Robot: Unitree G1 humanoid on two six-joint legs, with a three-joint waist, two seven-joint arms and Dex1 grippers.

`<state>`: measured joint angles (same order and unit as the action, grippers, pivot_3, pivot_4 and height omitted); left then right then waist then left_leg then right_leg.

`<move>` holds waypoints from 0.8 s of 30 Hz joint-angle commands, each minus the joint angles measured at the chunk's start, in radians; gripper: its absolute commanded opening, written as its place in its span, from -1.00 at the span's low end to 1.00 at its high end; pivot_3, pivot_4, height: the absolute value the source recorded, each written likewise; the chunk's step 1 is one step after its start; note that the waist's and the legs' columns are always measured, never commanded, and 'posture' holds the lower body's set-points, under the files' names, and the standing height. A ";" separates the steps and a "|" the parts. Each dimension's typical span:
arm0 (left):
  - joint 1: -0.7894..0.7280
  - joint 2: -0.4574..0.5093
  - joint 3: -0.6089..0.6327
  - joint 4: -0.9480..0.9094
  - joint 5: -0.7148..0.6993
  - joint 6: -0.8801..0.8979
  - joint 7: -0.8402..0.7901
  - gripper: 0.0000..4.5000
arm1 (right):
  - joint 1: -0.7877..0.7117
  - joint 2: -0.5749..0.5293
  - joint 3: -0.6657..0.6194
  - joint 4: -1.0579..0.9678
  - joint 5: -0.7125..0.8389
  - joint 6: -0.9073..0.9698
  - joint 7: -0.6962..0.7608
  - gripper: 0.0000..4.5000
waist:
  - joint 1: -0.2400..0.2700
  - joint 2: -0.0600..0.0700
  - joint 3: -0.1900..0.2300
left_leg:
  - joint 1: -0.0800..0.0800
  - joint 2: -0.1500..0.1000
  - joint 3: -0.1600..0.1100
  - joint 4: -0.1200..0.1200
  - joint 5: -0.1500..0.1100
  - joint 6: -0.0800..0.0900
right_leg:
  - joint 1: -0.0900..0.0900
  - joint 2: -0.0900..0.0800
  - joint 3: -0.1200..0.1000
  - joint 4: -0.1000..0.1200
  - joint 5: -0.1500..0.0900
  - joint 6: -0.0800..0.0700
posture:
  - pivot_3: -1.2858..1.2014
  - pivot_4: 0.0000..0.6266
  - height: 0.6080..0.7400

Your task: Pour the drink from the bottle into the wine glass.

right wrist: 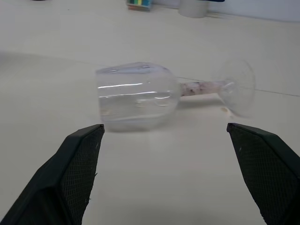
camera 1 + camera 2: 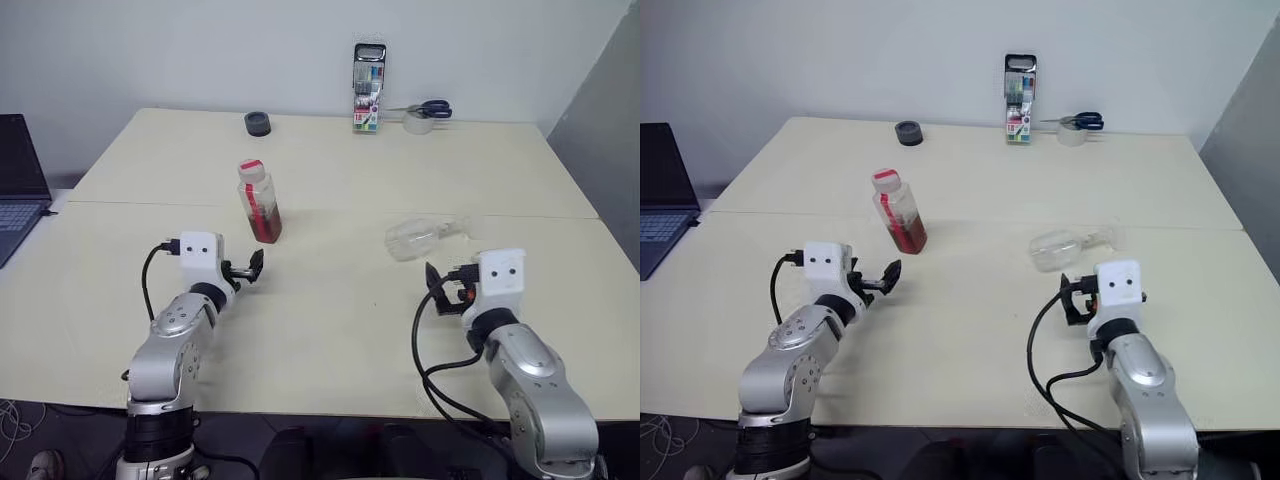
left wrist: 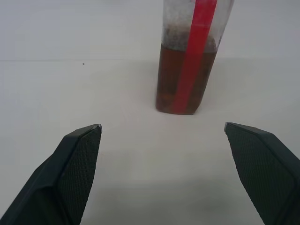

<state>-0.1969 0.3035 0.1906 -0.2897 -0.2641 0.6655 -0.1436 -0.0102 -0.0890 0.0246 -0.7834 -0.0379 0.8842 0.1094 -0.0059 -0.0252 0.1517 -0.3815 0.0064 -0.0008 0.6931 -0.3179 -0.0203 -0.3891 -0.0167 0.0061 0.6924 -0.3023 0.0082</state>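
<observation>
The bottle (image 2: 259, 201) stands upright on the table with its pink-red cap on, the reddish-brown drink (image 3: 180, 77) filling its lower part behind a red label strip. My left gripper (image 2: 250, 270) hangs open just short of it, nothing between its fingers (image 3: 77, 161). The wine glass (image 2: 420, 237) lies on its side, bowl toward the bottle, foot (image 1: 237, 84) pointing away to the right. Open and empty, my right gripper (image 2: 440, 290) sits just in front of the glass, its fingers (image 1: 70, 164) wide apart.
At the table's far edge stand a clear marker case (image 2: 368, 88), a roll of clear tape with blue-handled scissors (image 2: 425, 112), and a dark tape roll (image 2: 257, 123). A laptop (image 2: 18, 180) sits at the far left. A seam (image 2: 330, 208) crosses the cream tabletop.
</observation>
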 commanded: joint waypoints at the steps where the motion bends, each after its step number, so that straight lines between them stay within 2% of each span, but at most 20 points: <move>1: 0.017 0.007 0.005 -0.073 0.008 -0.005 0.006 0.99 | -0.008 -0.002 0.019 -0.045 -0.003 -0.013 -0.015 1.00 | 0.000 0.000 0.000 | 0.000 0.000 0.000 0.000 0.000 0.000 | 0.000 0.000 0.000 0.000 0.000 0.000 | 0.03 -0.52 1.00; 24: 0.009 0.003 0.034 -0.078 -0.006 -0.040 -0.004 0.99 | -0.046 -0.043 0.006 0.011 0.032 -0.074 0.005 1.00 | 0.000 0.000 0.000 | 0.000 0.000 0.000 -0.001 -0.001 0.001 | 0.000 0.000 0.000 -0.002 0.000 0.000 | 0.03 -0.52 1.00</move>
<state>-0.1718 0.2988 0.2098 -0.3479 -0.2675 0.6468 -0.1441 -0.0360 -0.1259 0.0399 -0.7556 -0.0163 0.8344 0.1091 -0.0063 -0.0250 0.1520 -0.3817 0.0063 -0.0009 0.6917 -0.3185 -0.0193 -0.3889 -0.0166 0.0059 0.6901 -0.3024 0.0082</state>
